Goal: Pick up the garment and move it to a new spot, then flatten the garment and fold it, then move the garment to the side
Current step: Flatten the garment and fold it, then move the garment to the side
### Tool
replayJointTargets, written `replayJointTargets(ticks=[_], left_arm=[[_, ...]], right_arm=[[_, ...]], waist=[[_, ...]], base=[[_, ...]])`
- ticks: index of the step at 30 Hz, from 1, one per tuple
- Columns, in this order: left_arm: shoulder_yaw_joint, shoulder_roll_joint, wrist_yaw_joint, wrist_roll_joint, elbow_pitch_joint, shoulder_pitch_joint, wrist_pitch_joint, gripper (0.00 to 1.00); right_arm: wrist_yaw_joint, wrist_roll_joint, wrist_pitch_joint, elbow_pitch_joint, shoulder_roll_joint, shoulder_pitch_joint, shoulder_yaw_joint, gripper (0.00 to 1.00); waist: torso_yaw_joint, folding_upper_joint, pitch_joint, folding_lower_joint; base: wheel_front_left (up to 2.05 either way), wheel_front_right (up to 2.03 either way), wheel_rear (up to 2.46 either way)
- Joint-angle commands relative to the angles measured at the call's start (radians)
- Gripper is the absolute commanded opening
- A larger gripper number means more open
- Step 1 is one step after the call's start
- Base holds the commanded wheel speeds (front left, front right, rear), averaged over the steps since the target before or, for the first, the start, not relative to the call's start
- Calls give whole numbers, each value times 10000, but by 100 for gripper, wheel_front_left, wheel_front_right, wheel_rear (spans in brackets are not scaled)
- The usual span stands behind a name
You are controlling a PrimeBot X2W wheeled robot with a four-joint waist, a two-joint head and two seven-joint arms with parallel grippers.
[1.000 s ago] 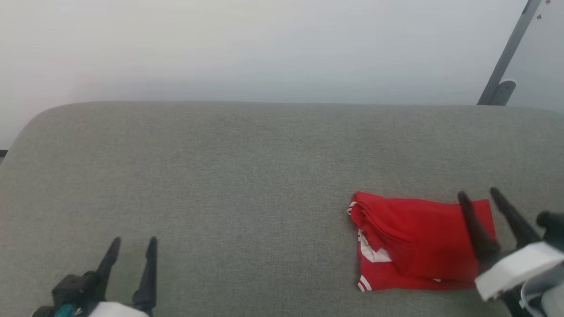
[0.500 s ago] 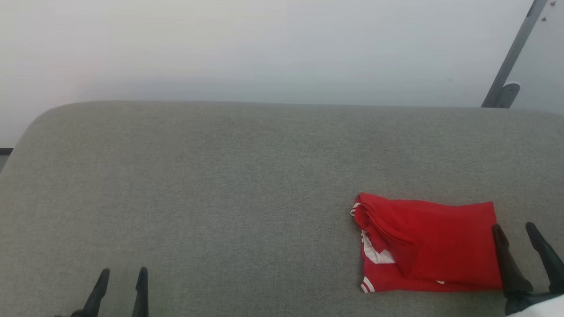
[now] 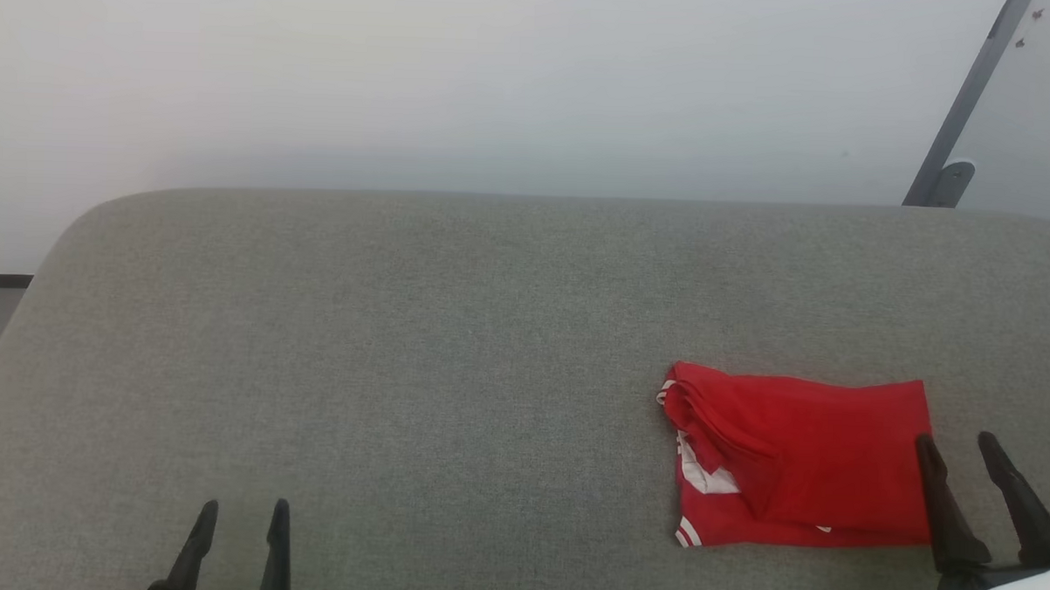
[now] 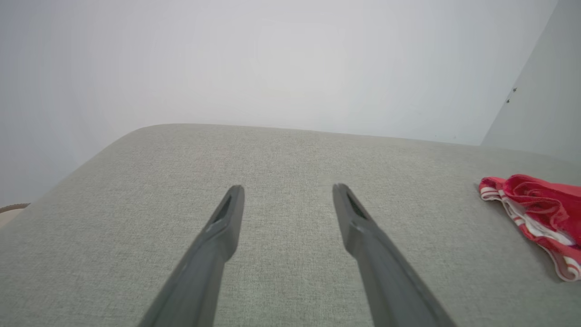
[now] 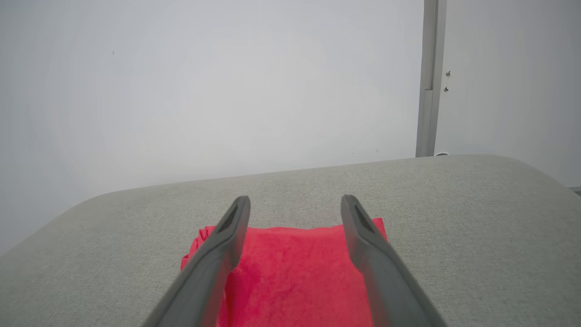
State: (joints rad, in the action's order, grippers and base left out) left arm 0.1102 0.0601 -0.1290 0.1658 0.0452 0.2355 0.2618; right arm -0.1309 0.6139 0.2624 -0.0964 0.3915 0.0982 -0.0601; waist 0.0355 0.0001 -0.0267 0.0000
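Loosely folded, red garment (image 3: 812,467) lying on the right part of the grey padded worktop (image 3: 445,345), right hand (image 3: 953,438) at its right edge, fingers spread and empty, left hand (image 3: 247,504) well apart at lower left, likewise spread, holding nothing

right gripper (image 3: 956,439) drawn back off the garment (image 3: 816,454), left gripper (image 3: 246,504) lower, camera seemingly tilted

No readable text or labels

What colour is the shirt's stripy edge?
The garment's trim is red-and-white striped, clearest in left wrist view.
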Motion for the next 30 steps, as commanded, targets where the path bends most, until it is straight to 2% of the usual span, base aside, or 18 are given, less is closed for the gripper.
replayJointTargets(ticks=[1, 5, 9, 14, 22, 26, 30], left_arm=[[-27, -5, -15, -71, -24, -138, 41, 100], [-103, -18, -16, -23, 2, -224, 41, 100], [-208, -50, -16, 27, 95, -496, 41, 100], [-606, -56, -15, 31, 247, -1170, 41, 100], [-1125, -26, -15, 60, 583, -2488, 41, 100], [-1291, -24, -15, 12, 646, -2939, 41, 100], [-1466, -33, -15, 68, 698, -3381, 41, 100]], right_arm=[[4, -34, -7, 56, -24, -2, -17, 100], [4, 77, -251, -98, 42, -162, 246, 100], [3, 312, -1444, -366, 414, -559, 320, 100], [4, 1022, -4078, -1054, 1448, -1610, -18, 100], [4, 2016, -8479, -1568, 3315, -3625, -1281, 100], [6, 2140, -9501, -1833, 3511, -4356, -1416, 100], [4, 2342, -10164, -2011, 3336, -4771, -1696, 100]], waist=[[-8, -1, 1, 0], [-3, -1, 28, 0], [-16, -1, 185, 0], [5, -1, 841, 0], [79, -1, 2287, 0], [140, -1, 2874, 0], [240, -1, 3321, 0]], base=[[0, 0, 0], [0, 0, 0], [0, 0, 0], [0, 0, 0], [0, 0, 0], [0, 0, 0], [0, 0, 0]])
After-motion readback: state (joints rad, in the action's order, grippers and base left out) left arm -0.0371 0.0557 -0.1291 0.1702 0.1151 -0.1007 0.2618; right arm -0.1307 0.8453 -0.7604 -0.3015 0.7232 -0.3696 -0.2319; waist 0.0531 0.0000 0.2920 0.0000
